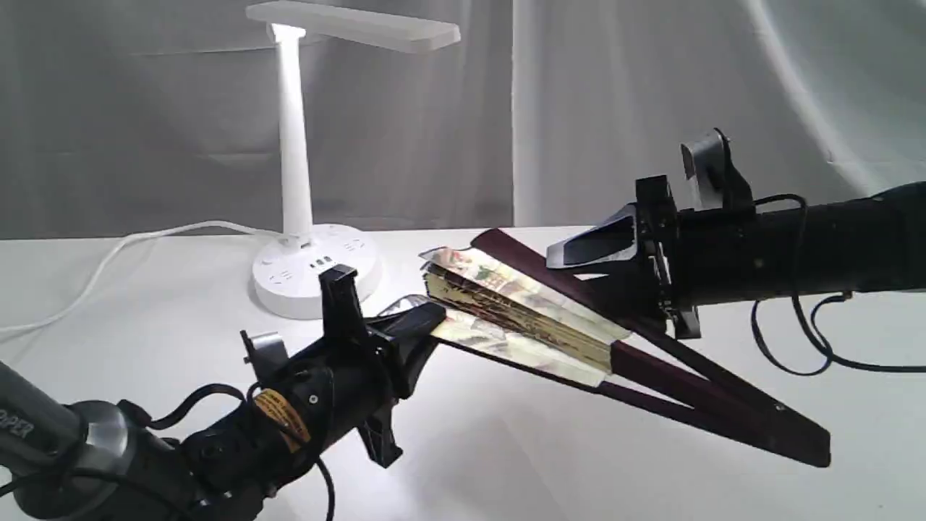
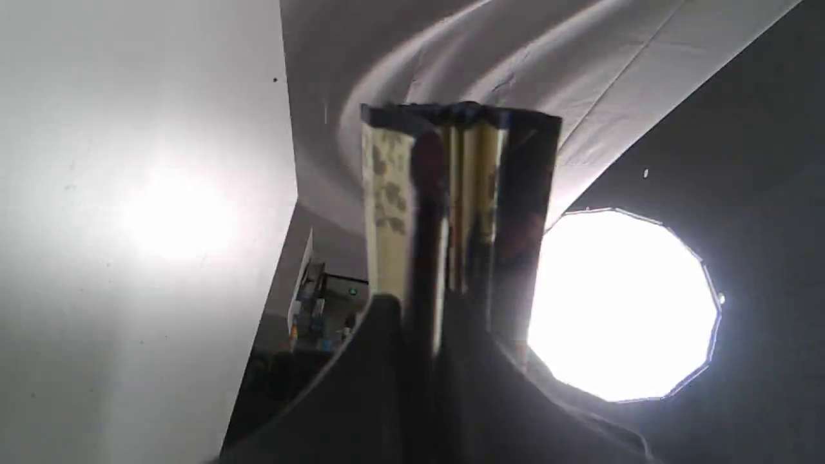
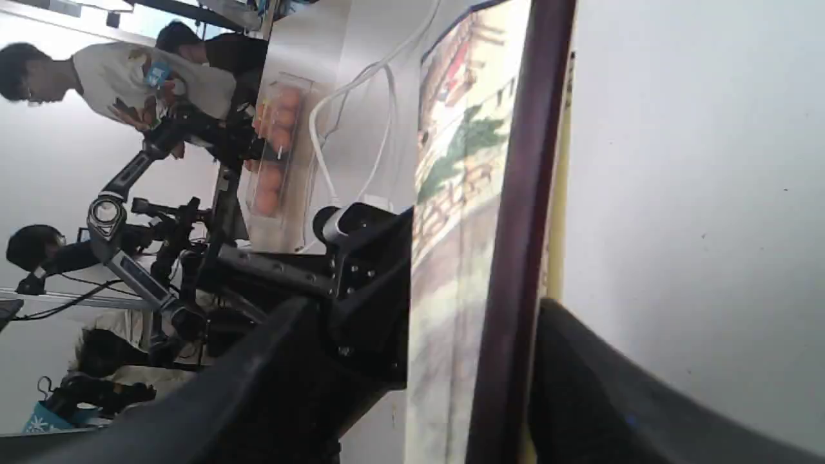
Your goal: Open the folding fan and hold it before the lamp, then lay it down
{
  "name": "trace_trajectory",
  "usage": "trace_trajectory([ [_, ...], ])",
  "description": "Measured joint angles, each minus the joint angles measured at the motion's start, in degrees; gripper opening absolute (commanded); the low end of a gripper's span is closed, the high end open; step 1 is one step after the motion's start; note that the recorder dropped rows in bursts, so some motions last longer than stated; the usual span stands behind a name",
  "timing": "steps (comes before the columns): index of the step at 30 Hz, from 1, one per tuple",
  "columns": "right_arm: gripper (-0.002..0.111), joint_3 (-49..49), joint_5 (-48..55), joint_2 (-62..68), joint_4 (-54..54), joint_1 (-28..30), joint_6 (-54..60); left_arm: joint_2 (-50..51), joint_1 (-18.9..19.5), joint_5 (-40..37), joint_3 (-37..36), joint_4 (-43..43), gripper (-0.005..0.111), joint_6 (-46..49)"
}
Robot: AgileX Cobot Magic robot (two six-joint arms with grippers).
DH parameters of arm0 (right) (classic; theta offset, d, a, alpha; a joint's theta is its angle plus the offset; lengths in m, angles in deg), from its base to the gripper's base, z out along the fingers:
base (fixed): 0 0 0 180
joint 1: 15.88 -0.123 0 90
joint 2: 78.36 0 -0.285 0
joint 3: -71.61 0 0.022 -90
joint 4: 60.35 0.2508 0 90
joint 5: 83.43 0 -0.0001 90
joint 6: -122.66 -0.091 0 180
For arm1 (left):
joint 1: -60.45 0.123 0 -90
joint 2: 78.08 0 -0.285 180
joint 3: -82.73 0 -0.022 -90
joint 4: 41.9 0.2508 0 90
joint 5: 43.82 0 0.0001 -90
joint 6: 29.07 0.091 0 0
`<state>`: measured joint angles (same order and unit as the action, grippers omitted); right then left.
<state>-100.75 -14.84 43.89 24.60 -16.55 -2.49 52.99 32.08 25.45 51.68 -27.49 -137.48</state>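
**A:** where's the fan (image 1: 521, 311) at rn?

**B:** barely fanned out, slanting down rightward, near the base of the lit lamp (image 1: 296, 166). left gripper (image 1: 427, 320) pinches its lower guard tip, right gripper (image 1: 587, 271) has its jaws spread around the top guard.

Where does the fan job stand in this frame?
Done: folding fan gripped, pleats barely parted. In hand: left gripper shut on the lower guard, right gripper open around the upper one. Left: spreading it fully, holding it before the lamp, laying it down.
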Motion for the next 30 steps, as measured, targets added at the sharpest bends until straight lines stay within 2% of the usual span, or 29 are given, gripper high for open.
trace_trajectory([
  [5, 0.048, 0.0, -0.4, 2.5, 1.77, 0.0, -1.04, 0.0, 0.0, -0.34, 1.08, 3.86, 0.0, 0.0],
  [12, 0.034, 0.0, -0.4, 4.1, 3.15, 0.0, -1.42, -0.13, 0.11, -0.46, 4.48, 6.71, 0.0, 0.37],
  [21, 0.034, 0.0, -0.83, 4.19, 5.82, 0.0, -1.07, -0.13, 3.96, -0.46, 4.24, 11.32, 0.0, 1.55],
  [30, 0.034, 0.0, -0.93, 4.19, 6.28, 0.0, -1.07, -0.13, 4.28, -0.46, 4.24, 11.35, 0.0, 2.0],
])
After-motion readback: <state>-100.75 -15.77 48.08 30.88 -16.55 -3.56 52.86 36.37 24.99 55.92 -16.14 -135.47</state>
